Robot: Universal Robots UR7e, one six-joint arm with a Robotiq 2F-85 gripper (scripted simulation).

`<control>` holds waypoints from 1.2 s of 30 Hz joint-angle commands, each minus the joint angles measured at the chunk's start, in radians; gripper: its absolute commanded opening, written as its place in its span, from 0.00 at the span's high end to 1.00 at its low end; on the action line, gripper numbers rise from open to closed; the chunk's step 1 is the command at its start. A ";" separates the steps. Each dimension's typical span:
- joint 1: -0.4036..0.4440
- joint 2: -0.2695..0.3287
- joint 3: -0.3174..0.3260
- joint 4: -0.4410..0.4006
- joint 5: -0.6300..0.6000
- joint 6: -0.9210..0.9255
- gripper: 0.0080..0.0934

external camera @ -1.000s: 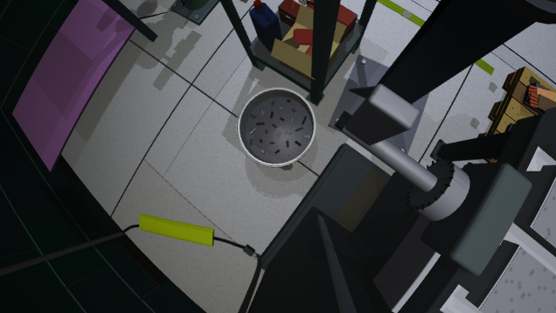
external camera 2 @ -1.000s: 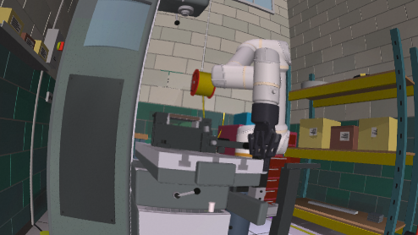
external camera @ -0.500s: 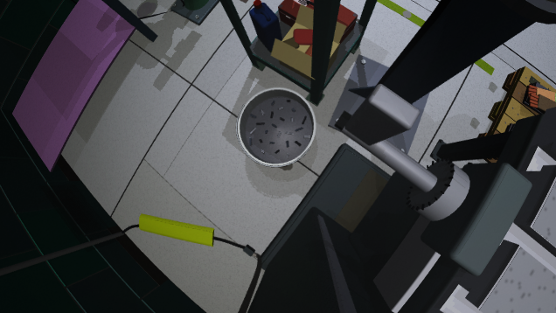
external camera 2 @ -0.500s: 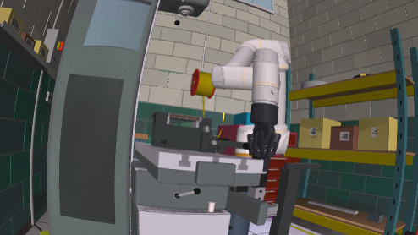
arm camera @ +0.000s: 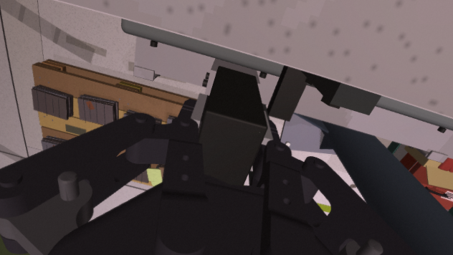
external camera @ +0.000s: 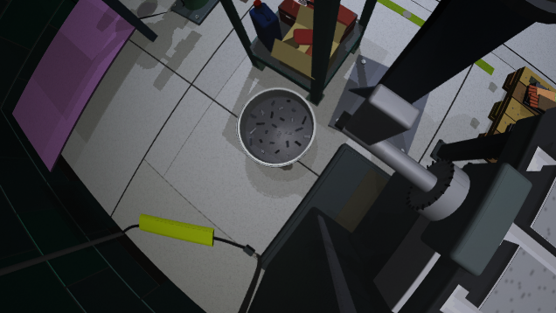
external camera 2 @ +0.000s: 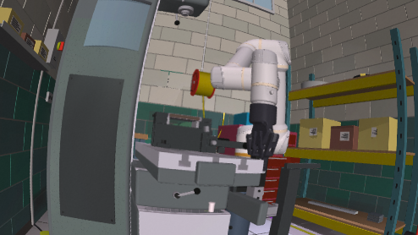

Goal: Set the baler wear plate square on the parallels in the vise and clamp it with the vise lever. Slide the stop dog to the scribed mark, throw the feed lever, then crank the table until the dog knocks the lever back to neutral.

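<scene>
My gripper hangs at the right end of the mill table, at the tip of the dark vise lever that sticks out from the vise. In the wrist camera a dark square block, the wear plate, stands between my fingers under the pale table edge. The vise sits on the grey table, and I cannot make out the wear plate in its jaws. A small feed lever shows on the front of the machine below the table. My gripper is closed on the wear plate.
The mill's tall grey column fills the left of the scene. A round bin of chips stands on the floor beside a shelf rack. Yellow shelving with boxes stands to the right of the arm.
</scene>
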 commanded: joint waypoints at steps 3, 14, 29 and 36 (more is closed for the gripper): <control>-0.005 -0.003 0.008 0.009 -0.008 -0.003 1.00; -0.011 -0.014 0.023 0.004 -0.008 -0.009 1.00; -0.019 -0.025 0.039 -0.001 -0.008 -0.016 1.00; -0.018 -0.025 0.038 -0.003 -0.007 -0.016 1.00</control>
